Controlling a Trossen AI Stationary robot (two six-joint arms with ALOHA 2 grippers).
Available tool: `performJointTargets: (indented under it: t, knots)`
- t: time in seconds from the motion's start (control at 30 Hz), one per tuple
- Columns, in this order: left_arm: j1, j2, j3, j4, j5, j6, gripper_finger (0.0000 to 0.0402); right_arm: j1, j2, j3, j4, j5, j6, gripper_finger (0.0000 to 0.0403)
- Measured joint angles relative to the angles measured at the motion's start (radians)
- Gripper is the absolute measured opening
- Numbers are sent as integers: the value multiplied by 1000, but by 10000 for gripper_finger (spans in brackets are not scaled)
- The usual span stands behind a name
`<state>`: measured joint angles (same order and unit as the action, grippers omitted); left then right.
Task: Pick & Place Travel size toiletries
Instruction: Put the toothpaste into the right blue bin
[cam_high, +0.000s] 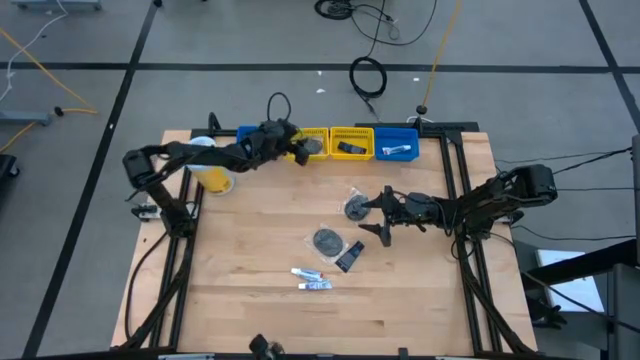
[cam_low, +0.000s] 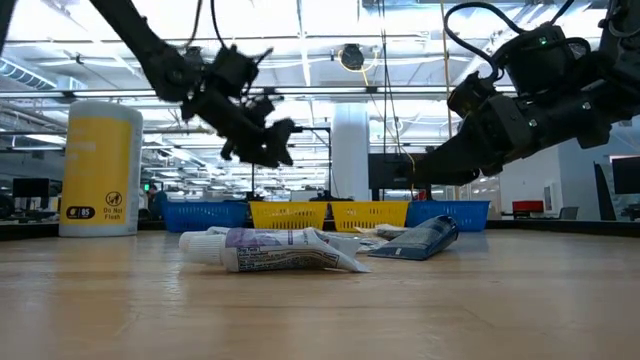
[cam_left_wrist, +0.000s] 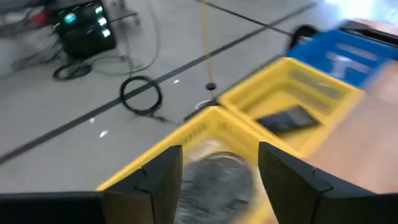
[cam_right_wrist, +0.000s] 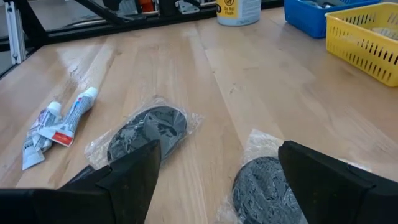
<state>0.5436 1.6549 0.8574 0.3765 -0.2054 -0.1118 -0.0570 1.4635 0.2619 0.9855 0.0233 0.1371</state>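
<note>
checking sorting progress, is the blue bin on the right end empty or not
Not empty. The blue bin holds a thin white tube; what else it holds cannot be told.

Open end effector (cam_right_wrist: 217, 186) over wrapped disc (cam_right_wrist: 264, 193).

The robot has two dark arms made of black tubes and chunky joints. Thin black cables loop along them. The left hand (cam_high: 296, 146) is black, with two flat dark fingers (cam_left_wrist: 163, 180). The right hand (cam_high: 378, 215) looks the same, with wide black fingers (cam_right_wrist: 134, 174). A tiny green light glows in the left background in the low view.
</note>
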Motion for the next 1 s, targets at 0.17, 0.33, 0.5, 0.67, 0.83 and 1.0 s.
performJointTargets:
  t: [0.17,0.33,0.5,0.67,0.83,1.0]
  knots:
    - [-117,-71,-47,-40,-32,68,194,0,0,0,-19,-1,0,319]
    - [-239,-81,-149,15,-97,54,170,0,0,0,-43,0,0,319]
    - [-356,-81,-271,105,-115,6,148,0,0,0,-42,-1,0,319]
    - [-465,-85,-396,231,-153,-123,130,0,0,0,-42,-2,6,319]
    - [-583,-86,-538,405,-293,-294,118,14,0,0,-33,-1,6,319]
    - [-715,-85,-633,524,-470,-446,117,50,0,0,12,-4,4,319]
